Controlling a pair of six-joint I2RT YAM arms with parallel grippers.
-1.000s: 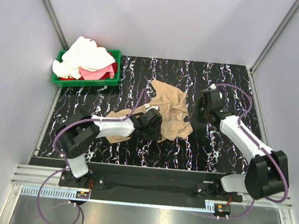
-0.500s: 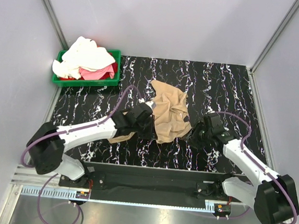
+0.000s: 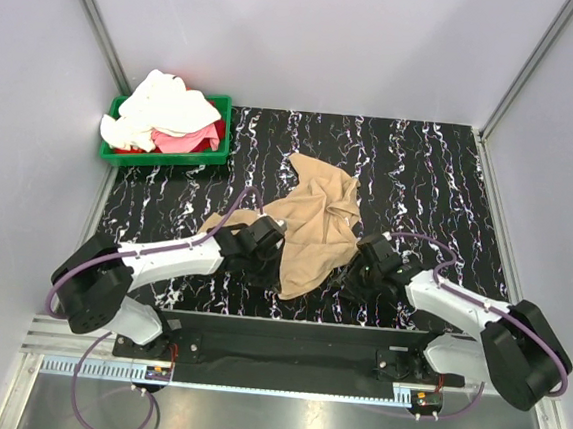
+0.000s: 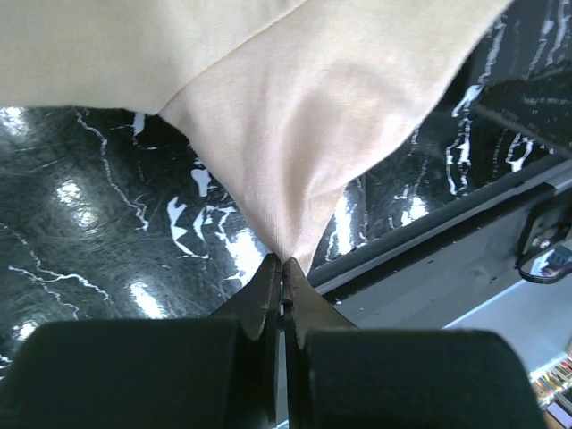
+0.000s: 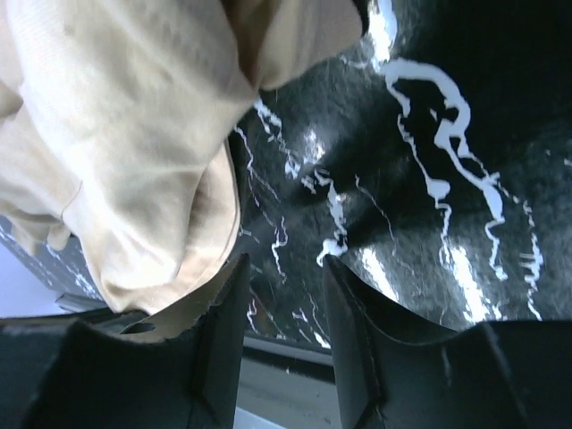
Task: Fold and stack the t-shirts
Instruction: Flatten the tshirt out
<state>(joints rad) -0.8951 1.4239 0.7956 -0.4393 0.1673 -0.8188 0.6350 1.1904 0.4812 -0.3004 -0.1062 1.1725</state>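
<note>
Your left pincer (image 4: 282,264) is clenched on a tip of the tan t-shirt (image 3: 318,217). Your right pincer (image 5: 284,275) gapes empty, with the cloth just beside it on its left.

The overhead view is bright and even, lit softly from above and sharp throughout; the arms cast only faint, diffuse shadows on the glossy marbled tabletop (image 3: 432,157), and the steel strip (image 3: 299,416) in front shows a dull sheen. In both wrist views the tabletop throws back white glare patches. There the tan shirt (image 4: 313,116) looks washed out, nearly cream, while the left gripper (image 4: 282,261) and right gripper (image 5: 284,264) sit dark and blurred.
</note>
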